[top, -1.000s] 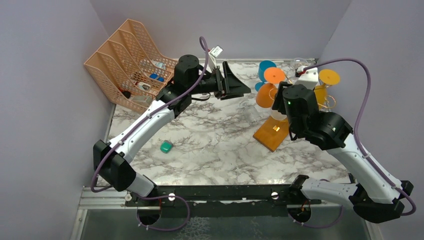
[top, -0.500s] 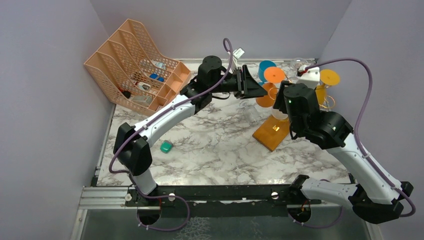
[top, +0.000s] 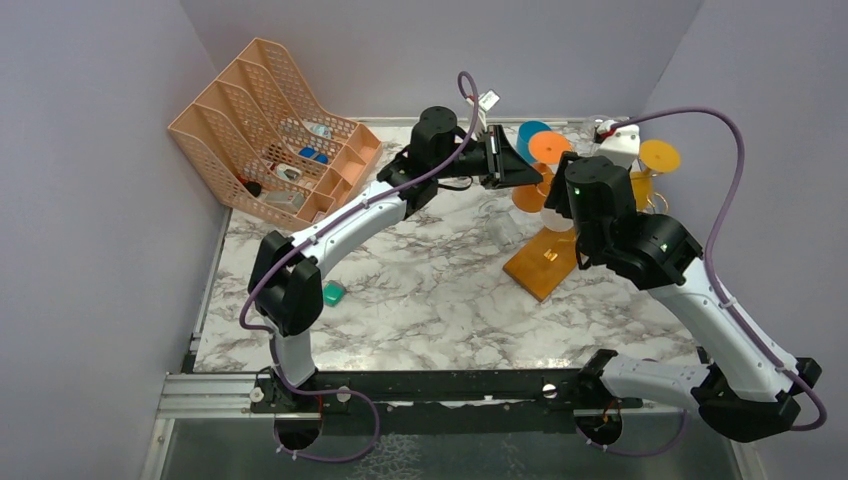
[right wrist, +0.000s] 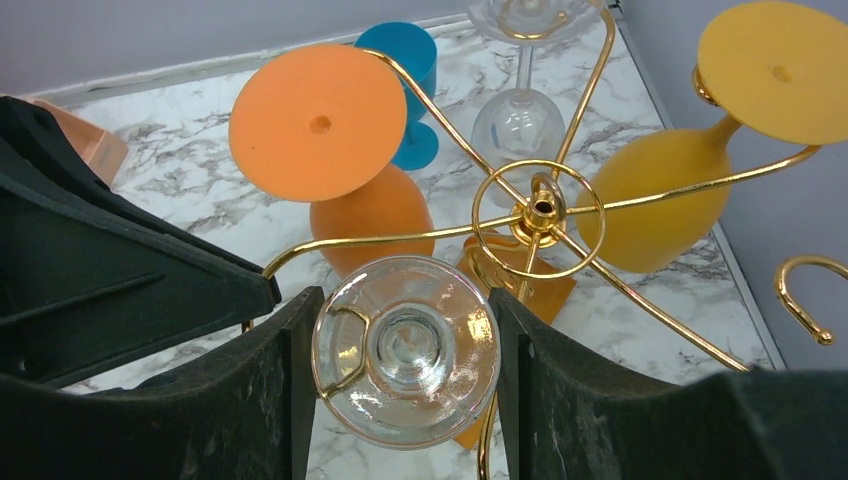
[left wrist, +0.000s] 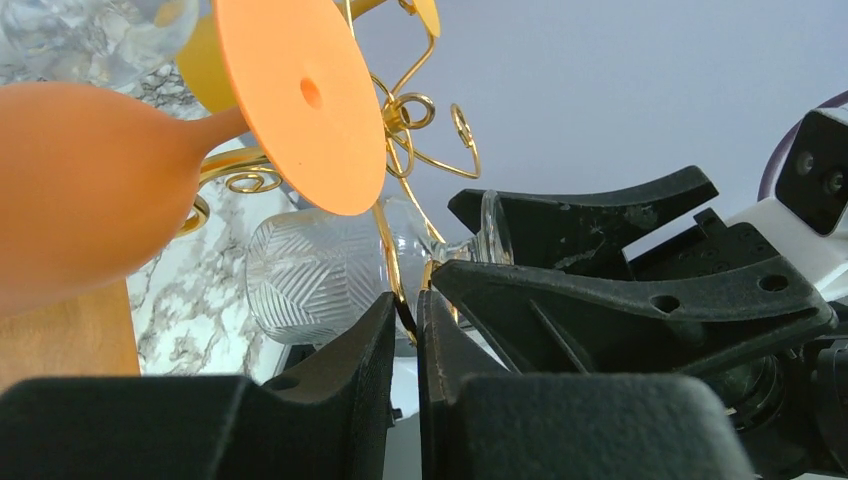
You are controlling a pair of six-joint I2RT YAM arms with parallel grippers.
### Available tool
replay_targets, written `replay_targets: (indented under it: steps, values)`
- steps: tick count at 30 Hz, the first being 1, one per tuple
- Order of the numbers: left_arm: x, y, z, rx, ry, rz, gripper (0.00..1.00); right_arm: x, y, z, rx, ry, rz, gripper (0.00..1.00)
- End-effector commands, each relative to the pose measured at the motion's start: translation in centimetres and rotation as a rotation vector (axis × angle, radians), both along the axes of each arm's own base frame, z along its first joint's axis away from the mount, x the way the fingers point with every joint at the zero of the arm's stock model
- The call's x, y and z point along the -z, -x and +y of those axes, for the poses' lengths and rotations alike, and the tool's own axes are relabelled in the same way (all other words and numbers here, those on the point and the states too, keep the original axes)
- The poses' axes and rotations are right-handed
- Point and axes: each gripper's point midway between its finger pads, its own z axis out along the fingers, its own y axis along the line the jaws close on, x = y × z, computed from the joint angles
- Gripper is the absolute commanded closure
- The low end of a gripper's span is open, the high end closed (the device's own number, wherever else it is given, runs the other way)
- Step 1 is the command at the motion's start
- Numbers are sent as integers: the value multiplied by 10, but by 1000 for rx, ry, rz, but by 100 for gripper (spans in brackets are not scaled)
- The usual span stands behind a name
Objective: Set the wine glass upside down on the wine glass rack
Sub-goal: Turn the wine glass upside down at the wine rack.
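Hanging step: right pincer (right wrist: 400, 335) grasps the inverted wine glass (right wrist: 408, 350); left pincer (left wrist: 405, 325) clenches a wine glass rack (right wrist: 538, 208) wire. Next, probably: seat stem, release.

The wine glass (right wrist: 405, 350) looks glossy, the rack (right wrist: 541, 210) shiny gold wire.

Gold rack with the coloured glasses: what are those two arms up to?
The right gripper holds a clear wine glass upside down, foot up, at the end of one arm of the wine glass rack. The left gripper pinches a gold wire of that rack, apparently steadying it. An orange glass and a yellow glass already hang there.
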Motion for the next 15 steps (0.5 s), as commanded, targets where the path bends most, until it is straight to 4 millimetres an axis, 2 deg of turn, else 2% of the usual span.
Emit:
replay_targets:
  steps: [1, 10, 15]
  values:
    - [-31, 9, -5, 23, 66, -84, 85, -29, -9, 0, 26, -70, -91, 99]
    - [-30, 18, -12, 59, 64, -80, 91, -29, -20, 8, 10, -84, -93, 99]
    - [-28, 18, -13, 64, 64, -78, 91, -42, -29, 22, -60, -99, -151, 99]
